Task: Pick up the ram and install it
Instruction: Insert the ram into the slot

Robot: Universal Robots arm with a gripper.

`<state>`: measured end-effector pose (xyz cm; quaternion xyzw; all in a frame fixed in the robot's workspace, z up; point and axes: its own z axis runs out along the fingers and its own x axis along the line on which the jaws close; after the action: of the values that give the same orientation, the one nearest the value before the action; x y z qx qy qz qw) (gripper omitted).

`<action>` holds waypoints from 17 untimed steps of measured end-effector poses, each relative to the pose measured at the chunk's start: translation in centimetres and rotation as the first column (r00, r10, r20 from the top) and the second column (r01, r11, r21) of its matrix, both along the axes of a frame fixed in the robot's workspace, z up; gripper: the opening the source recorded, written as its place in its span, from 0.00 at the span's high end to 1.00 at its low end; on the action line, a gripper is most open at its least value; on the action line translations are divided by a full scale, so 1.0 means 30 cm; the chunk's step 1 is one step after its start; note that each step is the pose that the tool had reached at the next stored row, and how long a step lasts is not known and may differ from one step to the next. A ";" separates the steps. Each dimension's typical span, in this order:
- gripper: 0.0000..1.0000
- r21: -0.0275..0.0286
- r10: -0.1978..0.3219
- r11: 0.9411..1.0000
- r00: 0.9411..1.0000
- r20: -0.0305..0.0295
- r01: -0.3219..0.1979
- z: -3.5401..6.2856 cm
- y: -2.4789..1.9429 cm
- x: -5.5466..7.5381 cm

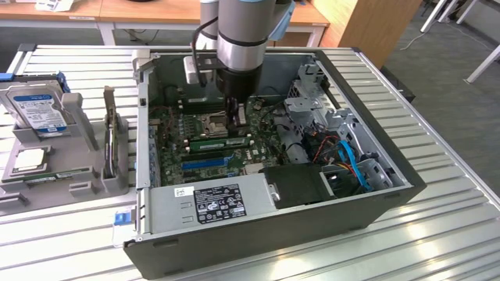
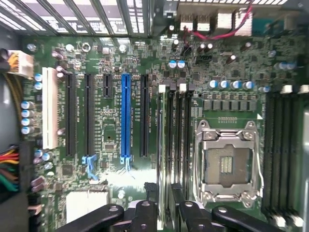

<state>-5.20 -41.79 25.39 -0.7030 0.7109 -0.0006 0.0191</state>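
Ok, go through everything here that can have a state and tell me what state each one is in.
computer case: open, lying on its side.
CPU socket: empty, no processor in it.
processor: outside the case, not installed.
hard drive: outside the case, standing upright.
ram: inside the case, beside the CPU socket; seating unclear.
gripper: inside the case, above the motherboard.

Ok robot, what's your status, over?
Tool low inside the case. Ram standing on edge at the slots beside the empty socket. Cables well aside.
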 end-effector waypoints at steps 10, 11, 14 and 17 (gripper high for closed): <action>0.75 0.000 0.000 1.000 1.000 -0.014 0.000 0.096 0.000 0.007; 0.75 0.000 0.000 1.000 1.000 -0.015 0.000 0.104 0.000 0.008; 0.75 0.000 0.000 1.000 1.000 -0.019 0.000 0.127 0.000 0.010; 0.75 0.000 0.000 1.000 1.000 -0.023 0.000 0.154 0.000 0.013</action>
<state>-4.81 -41.78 30.01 -0.7030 0.7111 0.0076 0.0109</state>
